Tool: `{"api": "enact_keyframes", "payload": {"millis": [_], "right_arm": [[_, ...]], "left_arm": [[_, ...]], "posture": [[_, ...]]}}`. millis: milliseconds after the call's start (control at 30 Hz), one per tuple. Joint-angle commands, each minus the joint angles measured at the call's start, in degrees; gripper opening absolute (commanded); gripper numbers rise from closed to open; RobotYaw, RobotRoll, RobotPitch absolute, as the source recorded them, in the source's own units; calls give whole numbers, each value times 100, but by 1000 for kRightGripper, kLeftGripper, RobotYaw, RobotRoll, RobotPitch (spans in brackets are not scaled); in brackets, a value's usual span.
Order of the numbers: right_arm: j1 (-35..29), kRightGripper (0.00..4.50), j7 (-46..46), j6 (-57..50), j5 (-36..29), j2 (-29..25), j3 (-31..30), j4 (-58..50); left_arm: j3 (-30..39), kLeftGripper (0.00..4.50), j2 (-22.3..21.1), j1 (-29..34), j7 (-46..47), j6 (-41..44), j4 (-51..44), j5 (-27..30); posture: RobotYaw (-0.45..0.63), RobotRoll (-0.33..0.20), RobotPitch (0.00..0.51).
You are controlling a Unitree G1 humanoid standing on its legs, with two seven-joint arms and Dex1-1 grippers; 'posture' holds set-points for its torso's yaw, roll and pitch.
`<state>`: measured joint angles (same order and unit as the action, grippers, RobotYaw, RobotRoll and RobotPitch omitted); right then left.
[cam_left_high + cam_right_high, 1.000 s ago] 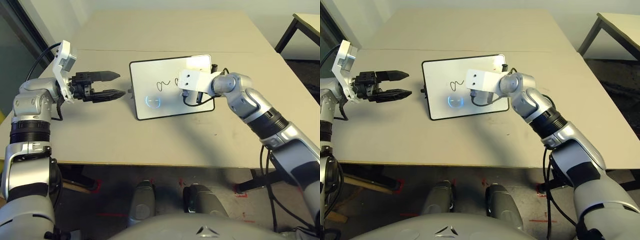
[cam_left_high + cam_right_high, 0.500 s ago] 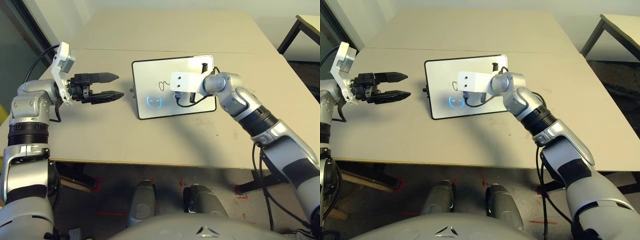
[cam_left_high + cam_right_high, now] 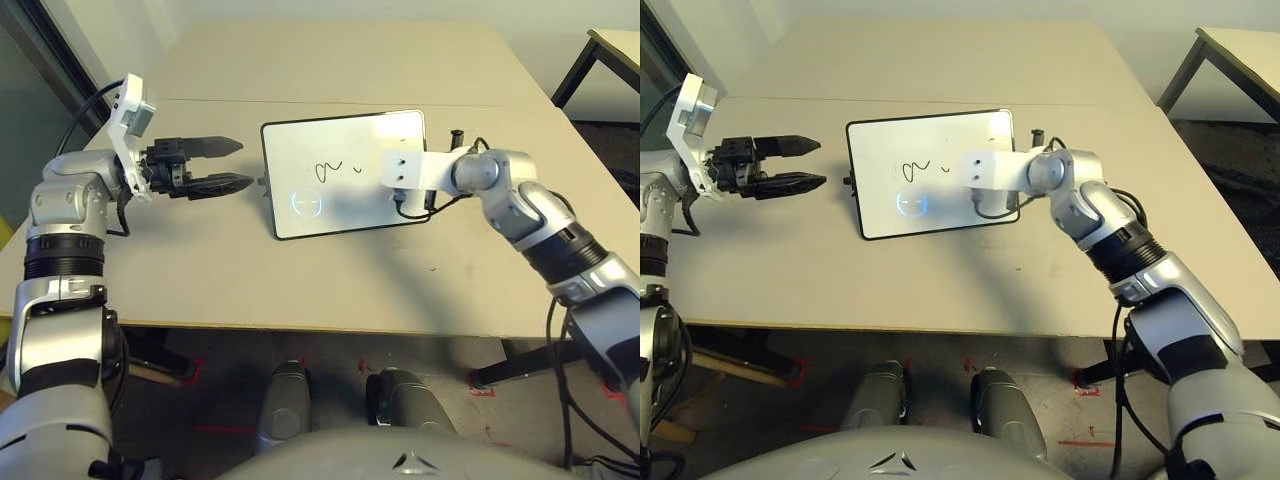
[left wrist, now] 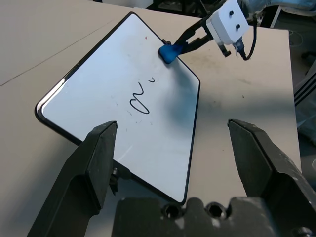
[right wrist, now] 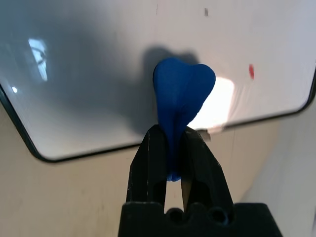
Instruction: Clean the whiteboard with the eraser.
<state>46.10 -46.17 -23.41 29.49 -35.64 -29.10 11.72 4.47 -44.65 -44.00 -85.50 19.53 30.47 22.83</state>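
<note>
Eraser [image 5: 178, 91]: blue, soft-looking, pinched at its near end and flared at its free end. It is held over the whiteboard [image 3: 350, 208], near the edge on the robot's right. Whether the surface is pressed by it cannot be told.

Whiteboard: propped up at a tilt on the table [image 3: 300, 285], slightly askew. Most of the white face is seen bare. Two dark marks are noted: a looped squiggle [image 4: 139, 101] about mid-board, and a small tick [image 4: 151, 80] just beside it. Faint specks are seen around the squiggle, and a red spot [image 5: 251, 71] is visible near the board's edge. The blue glow [image 3: 306, 205] is judged to be a reflection, not ink.

Right gripper [image 5: 172, 131]: clenched on the eraser, which is squeezed between its fingers. Left gripper [image 3: 246, 165]: spread apart and empty, held beside the board's other edge; the board is not gripped by it.

Progress (judged): the eraser is in hand, but cleaning is incomplete. The squiggle, the tick and the red spot are left to be wiped. For the dark marks, the eraser needs to be brought inward and firm contact made; slippage of the unheld board is possible.
</note>
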Motion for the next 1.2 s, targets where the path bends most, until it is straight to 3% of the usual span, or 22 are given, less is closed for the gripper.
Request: {"api": "enact_keyframes", "payload": {"millis": [33,833,1200], "right_arm": [[-19,195,-45,0,85,34,53,-8],[836,176,109,600,415,1620,-264,956],[906,159,208,930,666,1636,-333,1393]], "left_arm": [[-73,4500,17,-51,-73,-49,105,-62],[148,4500,-161,354,118,162,-364,100],[132,4500,-113,300,139,179,-375,108]], "posture": [[205,0,33],[275,0,37],[270,0,35]]}}
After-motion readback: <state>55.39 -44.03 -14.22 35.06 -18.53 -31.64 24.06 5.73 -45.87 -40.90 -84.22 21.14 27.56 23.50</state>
